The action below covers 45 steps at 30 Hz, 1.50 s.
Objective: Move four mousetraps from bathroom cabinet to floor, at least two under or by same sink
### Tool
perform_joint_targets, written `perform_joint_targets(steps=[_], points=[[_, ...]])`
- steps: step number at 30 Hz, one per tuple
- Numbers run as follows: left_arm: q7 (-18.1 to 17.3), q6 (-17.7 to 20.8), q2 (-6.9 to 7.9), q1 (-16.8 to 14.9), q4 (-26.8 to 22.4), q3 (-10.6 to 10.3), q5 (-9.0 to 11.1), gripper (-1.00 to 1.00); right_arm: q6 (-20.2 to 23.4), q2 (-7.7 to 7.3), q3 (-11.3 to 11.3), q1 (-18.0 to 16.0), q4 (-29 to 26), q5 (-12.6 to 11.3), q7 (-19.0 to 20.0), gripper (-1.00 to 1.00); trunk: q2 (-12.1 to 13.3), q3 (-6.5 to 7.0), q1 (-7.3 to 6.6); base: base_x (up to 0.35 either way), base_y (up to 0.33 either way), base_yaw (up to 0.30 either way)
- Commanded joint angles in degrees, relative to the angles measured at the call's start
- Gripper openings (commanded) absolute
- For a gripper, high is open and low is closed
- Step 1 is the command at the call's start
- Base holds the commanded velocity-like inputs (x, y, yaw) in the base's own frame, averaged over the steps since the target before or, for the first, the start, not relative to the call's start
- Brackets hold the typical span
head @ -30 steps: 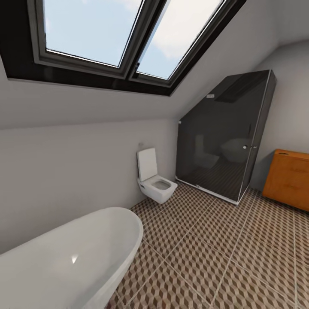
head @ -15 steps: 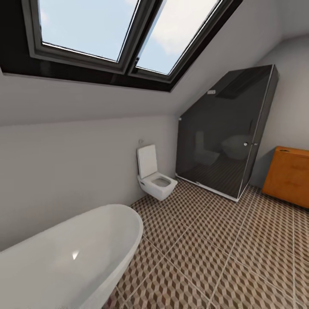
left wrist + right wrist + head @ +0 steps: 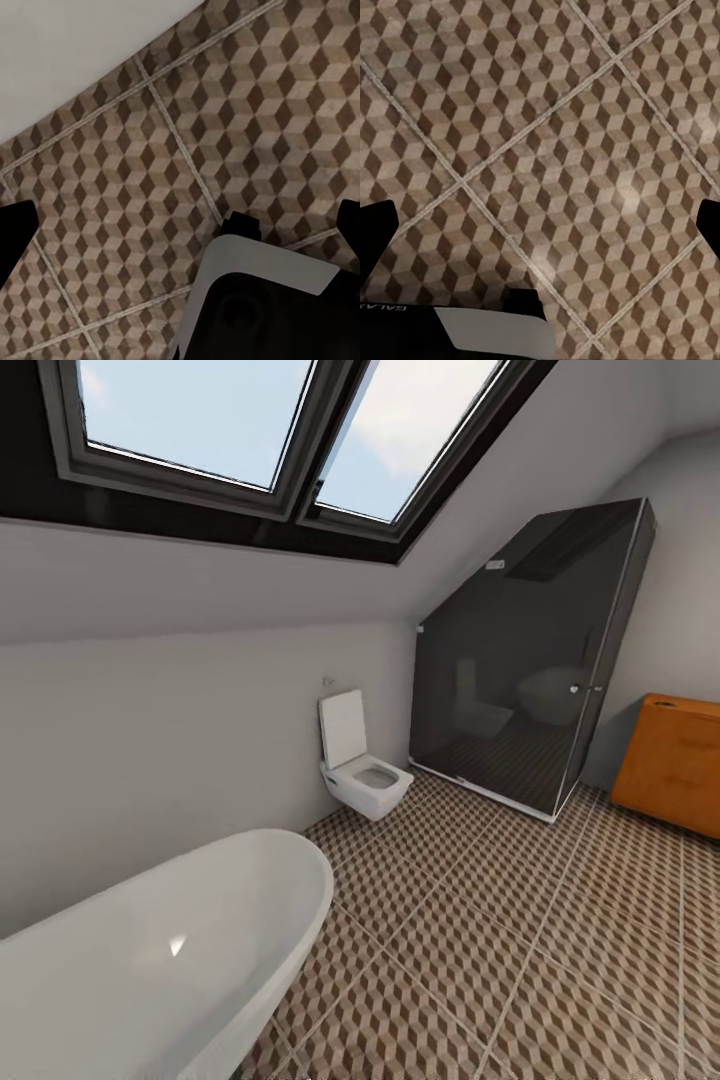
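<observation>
Looking through the head camera, you face a bathroom corner under a sloped ceiling with a dark-framed double skylight (image 3: pixel 290 440). Your low orange-brown wooden cabinet (image 3: pixel 672 762) stands at the far right edge of that view, against the pale wall and just beside the tall dark smoked-glass shower enclosure (image 3: pixel 525 660). Its drawer fronts look shut, and the mousetraps cannot be made out from here. A white wall-hung toilet with its lid raised (image 3: pixel 358 765) sits beside the enclosure on its other side, and the rim of a white oval bathtub (image 3: pixel 170 950) fills the near left corner.

Your left end effector (image 3: pixel 180 229) hangs above the bathroom floor of brown, beige and white cube-patterned tiles (image 3: pixel 247 112). Its two dark fingertips show at opposite edges of the wrist picture, set wide apart, with nothing between them but tile. Part of the robot's own grey and black body lies below it, and a white surface borders the tiles beyond.

Your right end effector (image 3: pixel 540 225) is likewise spread wide over the same patterned floor, fingertips at the two picture edges, holding nothing. Pale grout lines cross beneath it.
</observation>
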Motion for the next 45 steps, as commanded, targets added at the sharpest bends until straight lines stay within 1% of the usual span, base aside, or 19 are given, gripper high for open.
perform_joint_targets(steps=[1,45], points=[[0.08,0.12,-0.01,-0.06,0.05,-0.49,0.41,1.00,-0.27,0.04,0.48,-0.05,0.12,-0.60,-0.11,1.00,-0.07,-0.18,0.01,0.000,0.000,0.000],[0.07,0.12,-0.01,-0.06,0.05,-0.49,0.41,1.00,-0.27,0.09,0.45,-0.03,0.14,-0.60,-0.11,1.00,-0.07,-4.26,0.01,0.000,0.000,0.000]])
